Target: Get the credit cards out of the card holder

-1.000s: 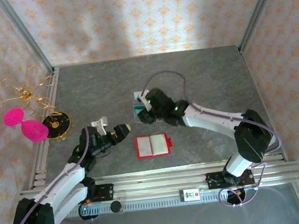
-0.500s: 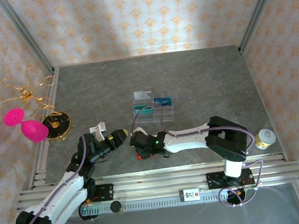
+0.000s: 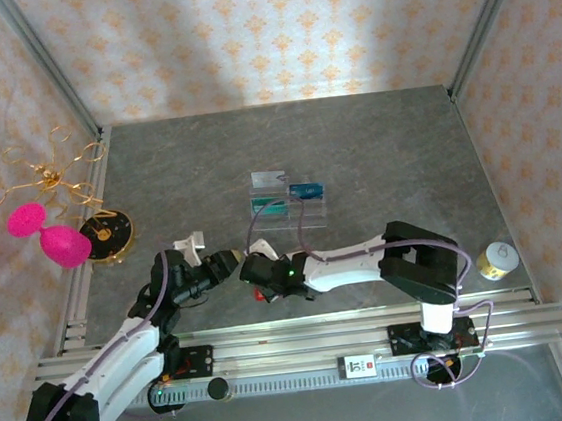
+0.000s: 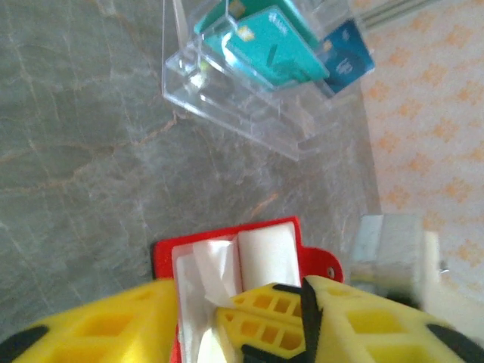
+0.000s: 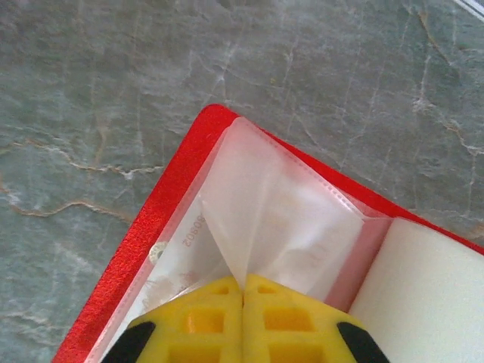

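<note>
1. Hazard on the left: your left fingers [image 4: 98,331] stand spread over the card holder [image 4: 162,254], which lies open on the bench [image 3: 374,140].
2. Your right fingers [image 5: 203,311] are closed on its clear sleeve [image 5: 280,204]; pull now and the holder, if unpinned, may lift, or the sleeve tear.

Red card holder [image 5: 144,234] lying open and flat, pale inner pages up, one clear sleeve lifted, near the clear tray [image 4: 227,113], teal card [image 4: 272,49] and dark blue card [image 4: 349,62] standing tilted in that tray's slots
</note>
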Tool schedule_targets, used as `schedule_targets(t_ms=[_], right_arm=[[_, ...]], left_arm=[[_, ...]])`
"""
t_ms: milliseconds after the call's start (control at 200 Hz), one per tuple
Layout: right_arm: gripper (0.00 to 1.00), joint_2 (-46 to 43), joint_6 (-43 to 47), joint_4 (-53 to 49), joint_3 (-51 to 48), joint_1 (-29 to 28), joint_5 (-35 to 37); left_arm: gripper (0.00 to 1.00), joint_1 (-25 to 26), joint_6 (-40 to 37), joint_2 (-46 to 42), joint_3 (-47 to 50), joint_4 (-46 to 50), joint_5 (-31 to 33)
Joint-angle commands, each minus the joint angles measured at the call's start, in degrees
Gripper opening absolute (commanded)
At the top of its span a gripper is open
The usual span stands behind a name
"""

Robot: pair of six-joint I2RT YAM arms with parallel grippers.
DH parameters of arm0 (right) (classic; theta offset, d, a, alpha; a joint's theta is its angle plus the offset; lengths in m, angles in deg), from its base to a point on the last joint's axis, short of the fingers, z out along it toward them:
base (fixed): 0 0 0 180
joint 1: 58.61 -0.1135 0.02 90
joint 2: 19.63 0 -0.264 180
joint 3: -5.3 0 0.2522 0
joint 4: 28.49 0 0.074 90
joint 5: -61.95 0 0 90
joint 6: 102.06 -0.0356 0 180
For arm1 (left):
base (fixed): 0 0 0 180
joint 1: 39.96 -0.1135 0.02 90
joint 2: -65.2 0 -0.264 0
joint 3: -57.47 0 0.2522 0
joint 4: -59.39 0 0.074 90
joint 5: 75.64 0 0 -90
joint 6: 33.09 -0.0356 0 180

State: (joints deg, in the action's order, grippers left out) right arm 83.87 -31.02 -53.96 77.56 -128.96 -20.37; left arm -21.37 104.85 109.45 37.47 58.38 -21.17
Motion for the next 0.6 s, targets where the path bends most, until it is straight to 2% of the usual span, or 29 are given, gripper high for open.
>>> schedule_targets(t_ms=[0,95,205,360,440,496,546,591], right_arm=[[0.0,-4.65,-4.3,8.48,-2.64,0.04,-0.03],[0.0,-5.71,-5.63,10.35,-3.46,0.08,0.1],[0.0,-5.85,-6.04,10.59,-3.46,0.07,-0.49],[0.0,-5.42,-7.06,12.29,-4.17,0.04,-2.14],[0.0,-5.65,-8.03,13.46,-4.82,0.1,-1.97],[0.1,-6.36,-8.27,14.12,-5.3,0.1,-1.74],[0.28,-7.92,-8.85,14.55,-6.14,0.07,-0.21],[0.35,-9.7,-9.15,14.97,-7.28,0.09,1.2]], left_arm=[[0.33,3.26,-0.48,1.87,-0.79,-2.74,1.23],[0.2,6.53,-0.24,4.25,-0.84,-4.51,3.39],[0.0,8.28,-0.05,8.1,-0.88,-6.41,4.5],[0.0,9.33,-0.4,12.91,-1.38,-8.48,5.1],[0.0,9.84,-1.48,15.3,-2.66,-6.53,6.21],[0.0,9.87,-2.42,16.8,-3.56,-5.11,6.35],[0.0,9.93,-2.85,17.58,-4.04,-4.38,6.35],[0.0,10.07,-2.86,17.96,-4.13,-4.69,6.05]])
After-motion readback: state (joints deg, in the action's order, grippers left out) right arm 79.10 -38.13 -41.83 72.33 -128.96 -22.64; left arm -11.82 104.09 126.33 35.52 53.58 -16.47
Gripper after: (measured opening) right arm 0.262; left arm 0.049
